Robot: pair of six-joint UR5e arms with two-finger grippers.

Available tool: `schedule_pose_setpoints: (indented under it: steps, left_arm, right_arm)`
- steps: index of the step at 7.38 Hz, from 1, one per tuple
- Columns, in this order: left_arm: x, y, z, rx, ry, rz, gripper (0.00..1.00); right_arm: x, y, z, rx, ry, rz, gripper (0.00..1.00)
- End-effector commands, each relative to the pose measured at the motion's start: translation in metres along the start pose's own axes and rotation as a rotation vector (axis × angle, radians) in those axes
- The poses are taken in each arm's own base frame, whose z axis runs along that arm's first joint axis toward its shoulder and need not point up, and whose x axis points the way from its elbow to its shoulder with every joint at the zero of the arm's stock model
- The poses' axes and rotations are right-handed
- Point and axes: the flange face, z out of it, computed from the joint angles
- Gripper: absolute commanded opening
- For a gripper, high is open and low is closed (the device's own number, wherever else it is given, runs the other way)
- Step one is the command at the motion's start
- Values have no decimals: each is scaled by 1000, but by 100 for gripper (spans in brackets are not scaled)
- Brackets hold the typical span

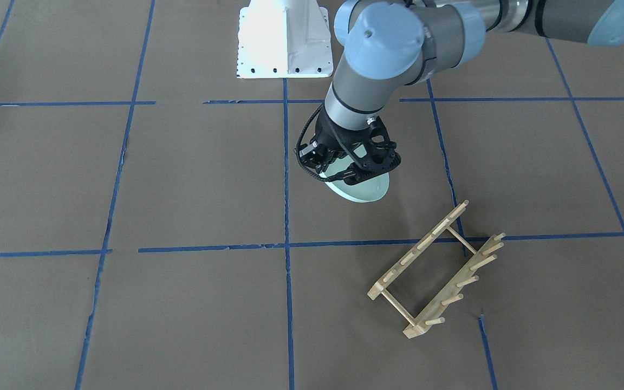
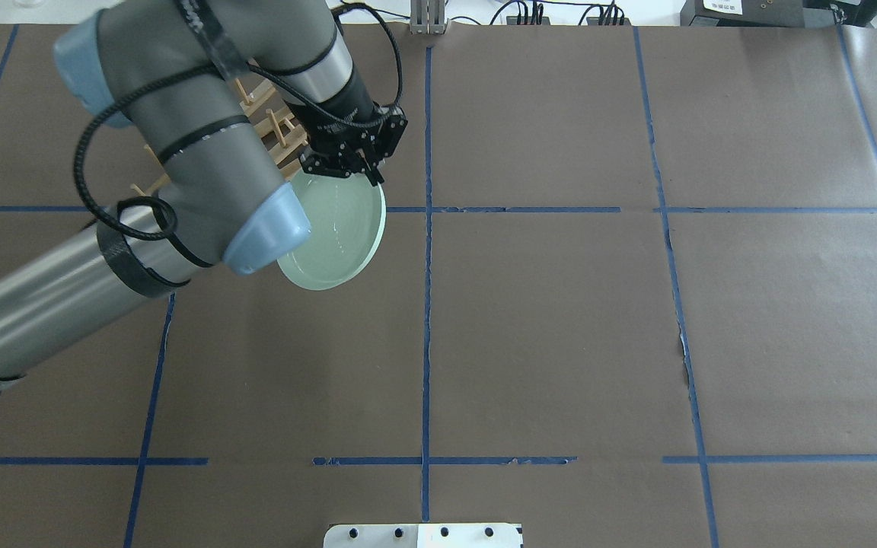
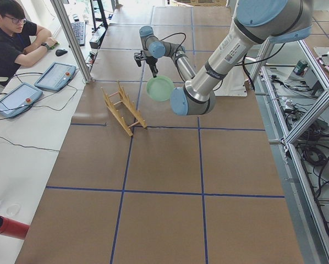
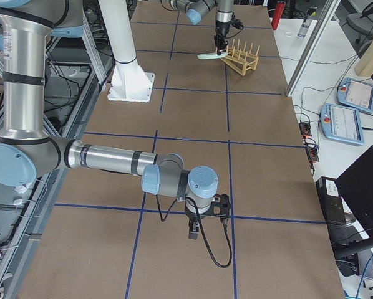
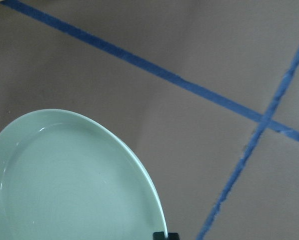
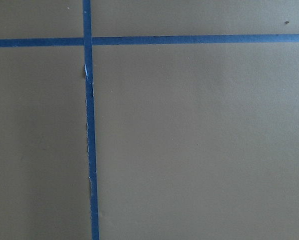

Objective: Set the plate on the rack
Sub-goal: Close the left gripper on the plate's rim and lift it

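My left gripper (image 1: pixel 353 172) is shut on the far rim of the pale mint-green plate (image 1: pixel 367 189) and holds it tilted above the table. In the overhead view the gripper (image 2: pixel 349 169) pinches the plate (image 2: pixel 333 234) at its far edge. The plate fills the lower left of the left wrist view (image 5: pixel 64 185). The light wooden rack (image 1: pixel 435 271) with its rows of upright pegs stands on the table apart from the plate, farther from the robot. In the overhead view the rack (image 2: pixel 280 138) is mostly hidden behind my left arm. My right gripper (image 4: pixel 206 215) hangs low over bare table; it is open.
The white robot base (image 1: pixel 285 40) stands at the table's robot-side edge. Blue tape lines grid the brown table. A seated operator (image 3: pixel 10 38) and tablets (image 3: pixel 54 76) are at a side desk beyond the rack. A red cylinder (image 3: pixel 7 226) lies on that desk.
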Motion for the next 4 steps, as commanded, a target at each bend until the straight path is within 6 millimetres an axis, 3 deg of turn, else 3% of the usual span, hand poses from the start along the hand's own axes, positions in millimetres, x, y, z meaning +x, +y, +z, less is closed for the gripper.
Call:
schedule_pose_setpoints:
  steps: [1, 2, 3, 4]
  left_arm:
    - [-14, -49, -104, 77, 316, -8, 0]
    - [-32, -67, -130, 110, 421, -11, 0]
    - [-50, -83, -143, 128, 514, -13, 0]
    - [-64, -107, -144, 129, 604, -38, 0]
  right_arm:
    - [0, 0, 0, 0, 0, -1, 100]
    - [0, 0, 0, 1, 0, 0, 100]
    - [0, 0, 1, -1, 0, 0, 100]
    - [0, 0, 0, 0, 0, -1, 100]
